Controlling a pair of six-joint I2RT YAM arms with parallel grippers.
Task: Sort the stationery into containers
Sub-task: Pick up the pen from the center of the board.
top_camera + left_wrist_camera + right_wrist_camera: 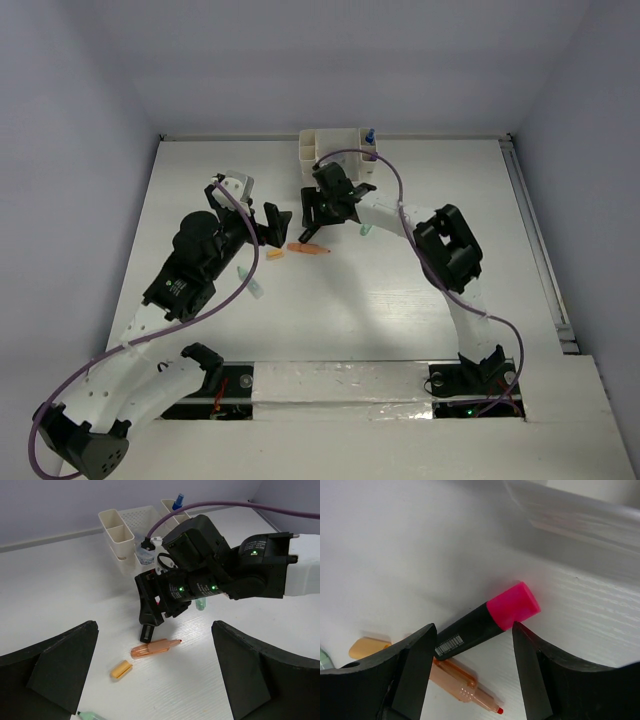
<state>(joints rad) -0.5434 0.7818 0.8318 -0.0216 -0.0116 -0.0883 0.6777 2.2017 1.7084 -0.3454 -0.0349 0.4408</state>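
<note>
Straddling: my right fingers [415, 680] stand apart on either side of the pink-black marker [485, 620]; I cannot tell whether they clamp it.
Left fingers [60, 665]: matte black wedges, spread wide above the surface [60, 580].
Surface: white, fine wood grain.
Marker: glossy black barrel, smooth round pink cap.
Peach marker [155, 647]: translucent, tapered, lying beside a stubby orange piece [120, 669].
Organizer [116, 535]: white plastic, boxy, at the far edge.
Right wrist only: barcode sticker on the barrel.
Left wrist only: perforated floor in the organizer's middle compartment.
</note>
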